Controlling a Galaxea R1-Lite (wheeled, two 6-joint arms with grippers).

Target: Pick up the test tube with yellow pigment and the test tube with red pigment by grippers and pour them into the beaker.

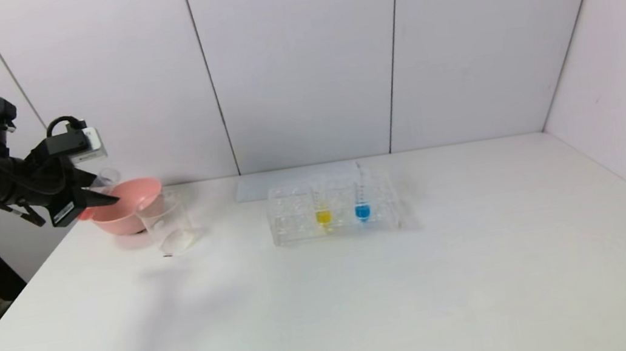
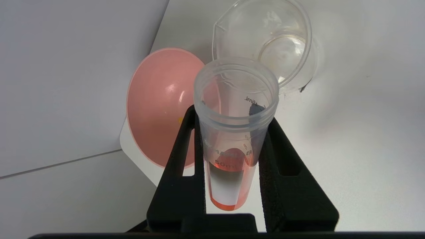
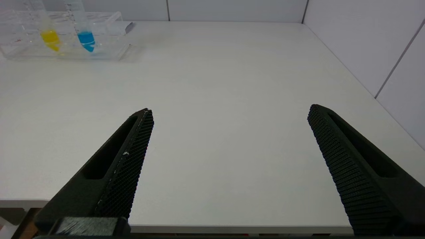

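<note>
1. Left gripper (image 2: 232, 172), just left of the beaker (image 1: 165, 222) and over the pink bowl (image 1: 122, 207), is clamped on the test tube with red pigment (image 2: 234, 132); its mouth faces the beaker.
2. Step judged: red pour pending; next calls for tipping over the beaker's lip, which sits near the table (image 1: 367, 302) edge.
3. Test tube with yellow pigment (image 1: 322, 211) stands in the rack (image 1: 294, 218), right of the beaker, open tabletop between.
4. Right gripper (image 3: 229, 132), far right of the beaker, is spread wide and empty.

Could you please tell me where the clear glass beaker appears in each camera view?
Head view: clear glass beaker stands at the table's far left, beside the pink plastic bowl.
Left wrist view: beaker beyond the held tube, beside the bowl.
Right wrist view: not in it.
Shared landmark: the bowl.
</note>
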